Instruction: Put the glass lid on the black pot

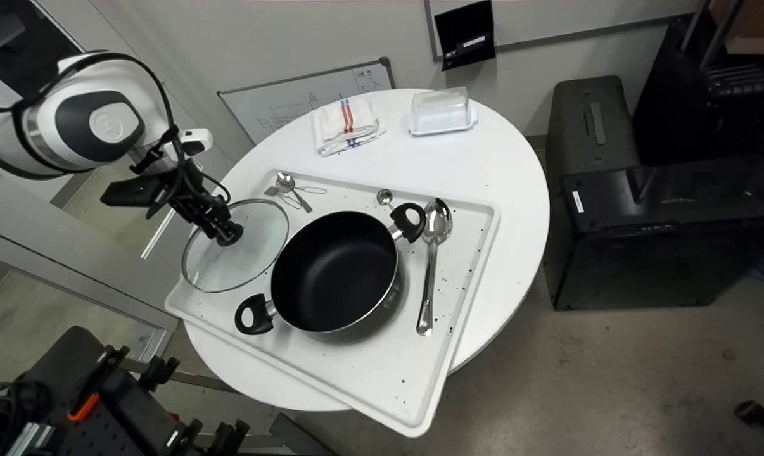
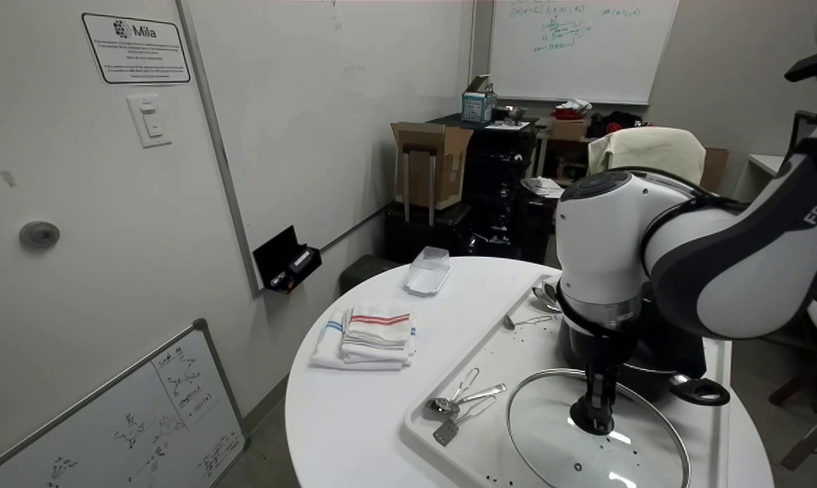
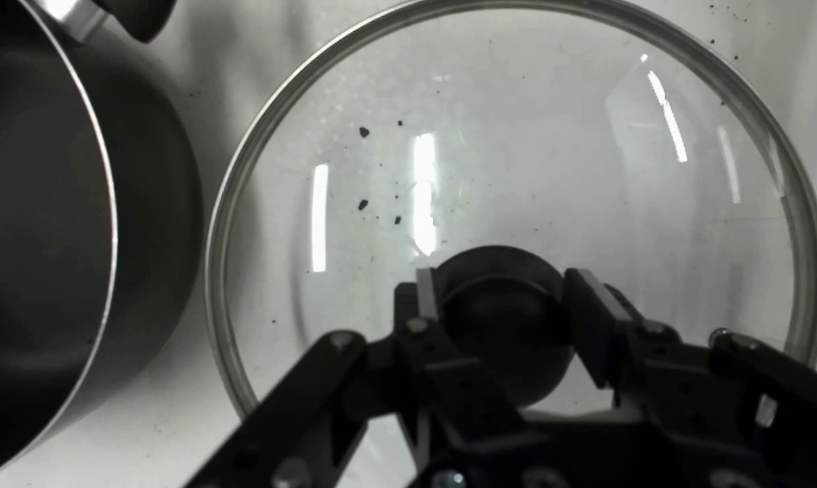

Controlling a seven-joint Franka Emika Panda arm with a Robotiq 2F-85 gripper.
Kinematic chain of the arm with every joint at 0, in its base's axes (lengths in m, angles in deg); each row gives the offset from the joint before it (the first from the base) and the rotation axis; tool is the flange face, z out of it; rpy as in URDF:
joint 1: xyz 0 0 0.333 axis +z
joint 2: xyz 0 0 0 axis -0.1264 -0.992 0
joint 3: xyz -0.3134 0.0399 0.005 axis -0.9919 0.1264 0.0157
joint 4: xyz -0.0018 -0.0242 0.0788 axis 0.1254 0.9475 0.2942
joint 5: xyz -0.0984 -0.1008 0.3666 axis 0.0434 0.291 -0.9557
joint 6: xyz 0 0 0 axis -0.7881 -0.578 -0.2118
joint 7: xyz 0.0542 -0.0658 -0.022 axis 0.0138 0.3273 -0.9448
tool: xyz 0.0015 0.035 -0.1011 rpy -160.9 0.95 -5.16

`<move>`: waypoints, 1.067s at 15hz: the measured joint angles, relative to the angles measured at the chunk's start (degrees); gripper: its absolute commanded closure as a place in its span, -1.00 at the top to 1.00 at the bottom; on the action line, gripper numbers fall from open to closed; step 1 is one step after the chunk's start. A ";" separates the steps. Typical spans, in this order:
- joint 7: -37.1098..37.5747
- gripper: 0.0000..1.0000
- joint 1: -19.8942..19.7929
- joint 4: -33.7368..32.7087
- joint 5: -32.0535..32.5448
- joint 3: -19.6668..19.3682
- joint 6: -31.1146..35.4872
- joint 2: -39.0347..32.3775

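The glass lid [image 1: 258,244] is a clear disc with a thin metal rim and a dark round knob. It hangs roughly level beside the pot, over the tray's corner, and shows also in an exterior view [image 2: 632,457] and the wrist view [image 3: 530,135]. My gripper [image 1: 222,233] points down at the lid's middle. In the wrist view its fingers [image 3: 500,291] press on both sides of the knob. The rim is lifted off the tray. The black pot [image 1: 334,272] stands uncovered next to the lid; the arm partly hides it in an exterior view [image 2: 676,349].
The white tray [image 1: 369,386] sits on a round white table [image 1: 515,183]. A large metal spoon [image 1: 430,272] lies past the pot. Small utensils [image 1: 287,187] lie near the lid. Folded towels [image 1: 344,123] and a clear-lidded box [image 1: 442,111] stand behind. The pot's black handle [image 1: 253,315] sticks out.
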 measured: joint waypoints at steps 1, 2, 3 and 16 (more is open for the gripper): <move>0.00 -0.54 0.00 0.70 0.00 0.04 0.00 0.96; 0.00 -0.54 0.00 1.38 0.00 0.08 0.00 1.93; 0.00 -0.54 0.00 2.07 0.00 0.11 0.00 2.94; 0.00 -0.54 -1.81 10.36 0.05 -0.54 -0.01 14.00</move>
